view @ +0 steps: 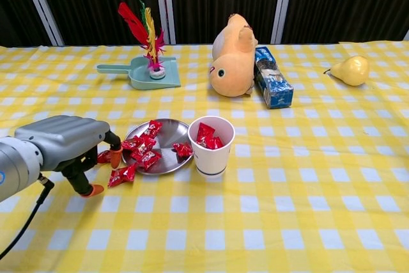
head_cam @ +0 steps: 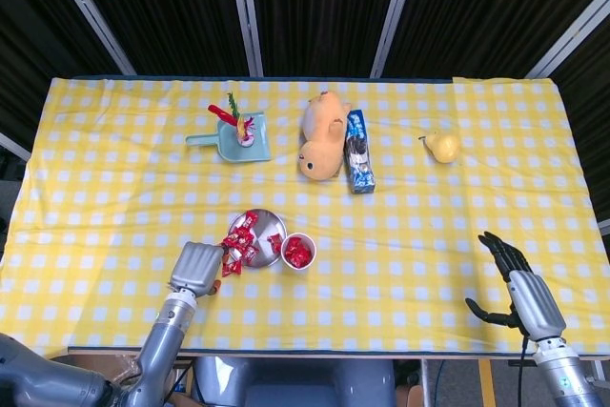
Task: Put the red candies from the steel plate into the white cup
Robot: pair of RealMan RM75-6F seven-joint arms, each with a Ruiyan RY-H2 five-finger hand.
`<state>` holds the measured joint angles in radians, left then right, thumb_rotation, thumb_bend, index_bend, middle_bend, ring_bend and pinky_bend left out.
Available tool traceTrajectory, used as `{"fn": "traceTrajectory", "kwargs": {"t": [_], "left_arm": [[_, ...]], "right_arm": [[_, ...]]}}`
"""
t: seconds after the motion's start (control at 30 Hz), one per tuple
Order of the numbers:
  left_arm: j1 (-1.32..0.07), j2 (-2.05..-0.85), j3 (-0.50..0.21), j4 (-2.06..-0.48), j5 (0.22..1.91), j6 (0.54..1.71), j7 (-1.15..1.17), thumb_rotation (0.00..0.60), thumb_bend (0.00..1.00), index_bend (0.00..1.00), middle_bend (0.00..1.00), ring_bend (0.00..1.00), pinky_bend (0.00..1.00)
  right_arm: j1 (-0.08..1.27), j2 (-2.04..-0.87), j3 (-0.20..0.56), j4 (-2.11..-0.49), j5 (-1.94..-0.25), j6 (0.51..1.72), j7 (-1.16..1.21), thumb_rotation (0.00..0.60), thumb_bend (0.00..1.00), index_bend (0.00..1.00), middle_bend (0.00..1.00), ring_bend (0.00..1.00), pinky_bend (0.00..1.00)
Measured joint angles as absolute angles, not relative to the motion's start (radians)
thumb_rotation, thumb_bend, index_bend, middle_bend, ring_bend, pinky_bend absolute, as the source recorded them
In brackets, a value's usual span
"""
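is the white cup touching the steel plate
Cannot tell. In the chest view the white cup overlaps the steel plate's right rim; in the head view they sit edge to edge, no clear gap.

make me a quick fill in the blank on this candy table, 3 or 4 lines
1. The white cup stands just to the ____ of the steel plate in the chest view.
2. The shuttlecock sits in a teal ____.
3. The candies inside the cup are ____ in colour.
4. The yellow fruit near the table's far right is a ____.

Missing words: right; dustpan; red; pear
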<state>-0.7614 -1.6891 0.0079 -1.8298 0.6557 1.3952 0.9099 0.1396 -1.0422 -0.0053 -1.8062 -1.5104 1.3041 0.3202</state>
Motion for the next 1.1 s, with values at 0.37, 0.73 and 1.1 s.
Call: {"fn": "traceTrajectory", "kwargs": {"t": [0.37,0.73,1.1], "left_arm": [[-0.747,-1.743,-0.024,-1.786,0.658,1.392,0.928,0.600,0.32,0.42,0.93,0.98,1.00],[-0.738,-1.777,-0.036,-1.765,0.670,1.380,0.945,0.600,0.45,0.55,0.94,0.98,1.00],[-0.717,-1.744,-0.041,-1.819,0.715,1.400,0.941,0.600,0.46,0.56,0.94,0.98,1.00]], "right_arm": [[0.140,-1.041,-0.006,-1.807,-1.510,1.302,0.322,0.600,0.33,0.00,0.00,0.00,0.00],[0.141,-1.040,-0.006,-1.808,-1.508,1.300,0.324,0.600,0.33,0.00,0.00,0.00,0.00],[0.138,-1.040,-0.007,-1.808,-1.514,1.308,0.322,0.600,0.33,0.00,0.00,0.00,0.00]]}}
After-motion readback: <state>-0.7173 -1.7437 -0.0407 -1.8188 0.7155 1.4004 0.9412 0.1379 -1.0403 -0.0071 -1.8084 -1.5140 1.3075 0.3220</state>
